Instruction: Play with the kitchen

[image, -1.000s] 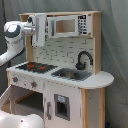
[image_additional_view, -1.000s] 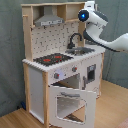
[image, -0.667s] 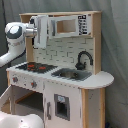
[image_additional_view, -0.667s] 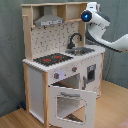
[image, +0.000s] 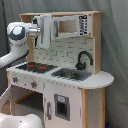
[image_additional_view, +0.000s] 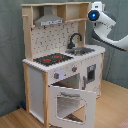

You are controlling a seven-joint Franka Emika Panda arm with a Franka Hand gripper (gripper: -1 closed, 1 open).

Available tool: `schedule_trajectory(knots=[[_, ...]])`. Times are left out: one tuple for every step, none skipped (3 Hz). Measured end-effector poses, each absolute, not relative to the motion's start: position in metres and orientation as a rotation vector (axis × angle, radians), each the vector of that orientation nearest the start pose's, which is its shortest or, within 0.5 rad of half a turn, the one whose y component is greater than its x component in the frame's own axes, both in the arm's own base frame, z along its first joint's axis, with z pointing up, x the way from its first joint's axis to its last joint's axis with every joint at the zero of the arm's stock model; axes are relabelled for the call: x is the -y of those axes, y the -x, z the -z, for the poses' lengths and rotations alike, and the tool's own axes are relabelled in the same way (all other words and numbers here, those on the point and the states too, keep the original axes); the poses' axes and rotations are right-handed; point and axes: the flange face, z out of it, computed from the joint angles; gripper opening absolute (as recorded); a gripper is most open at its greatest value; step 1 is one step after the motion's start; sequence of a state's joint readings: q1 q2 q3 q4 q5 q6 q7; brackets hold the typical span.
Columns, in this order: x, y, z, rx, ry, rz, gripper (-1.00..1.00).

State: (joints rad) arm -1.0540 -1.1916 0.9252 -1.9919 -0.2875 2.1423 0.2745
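Your gripper (image: 46,31) is hovering high at the kitchen (image: 65,65) — up by its top shelf, away from the grey hood (image_additional_view: 48,21). I cannot tell how its fingers are standing. Below it the stovetop (image: 35,66) and sink (image: 72,74) are sitting — the oven door (image_additional_view: 70,103) is hanging open.

Open air above the stovetop (image_additional_view: 52,59) and sink (image_additional_view: 83,50), under the hood (image_additional_view: 49,21). The faucet (image_additional_view: 75,39) rises by the sink; the open oven door (image_additional_view: 70,102) juts out in front.
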Motion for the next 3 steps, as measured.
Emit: schedule_trajectory(knots=[[-0.211, -0.372, -0.718, 0.228, -1.736, -0.983, -1.0], [-0.194, -0.358, -0.718, 0.212, -1.737, -0.999, -1.0], [-0.183, -0.355, -0.707, 0.178, -1.734, -1.026, -1.0]])
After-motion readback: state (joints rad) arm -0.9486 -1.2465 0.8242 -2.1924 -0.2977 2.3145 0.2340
